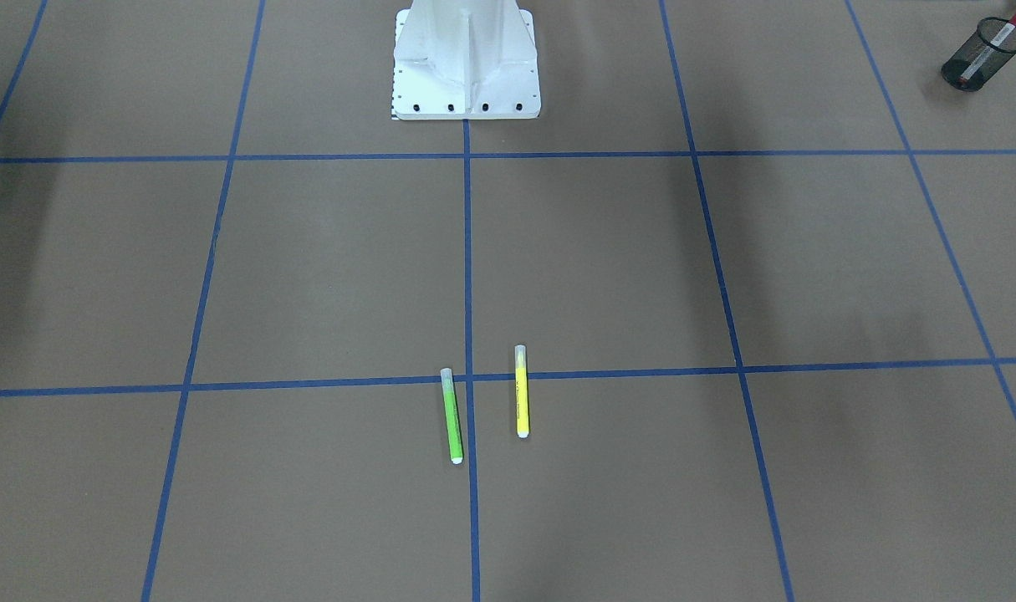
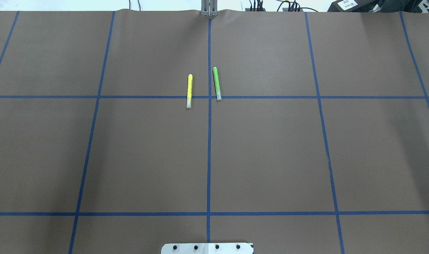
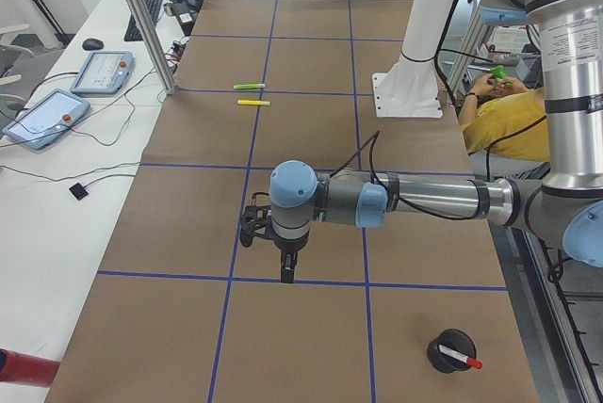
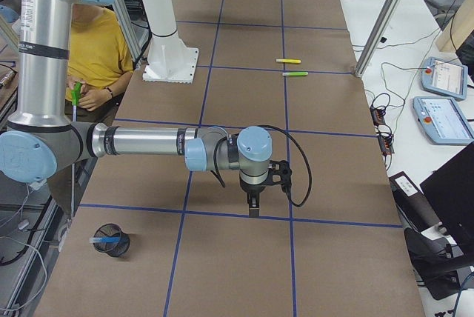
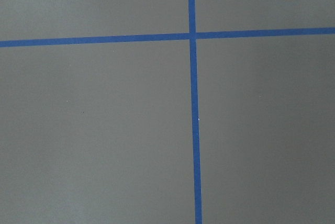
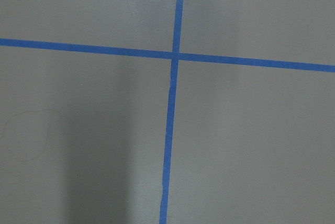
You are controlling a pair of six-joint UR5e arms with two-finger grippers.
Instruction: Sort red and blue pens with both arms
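Note:
The red pen stands tilted in a black mesh cup at the table's end on my left side; it also shows in the cup as the red pen. The blue pen rests in another black cup at the end on my right side. My left gripper hangs fingers-down over a tape line, away from its cup. My right gripper hangs the same way. Both show only in the side views, so I cannot tell their state. Both wrist views show only brown table and blue tape.
A green marker and a yellow marker lie side by side near the table's middle, far from both grippers. The white robot base stands at the table's edge. A seated person is behind it. Tablets lie on a side bench.

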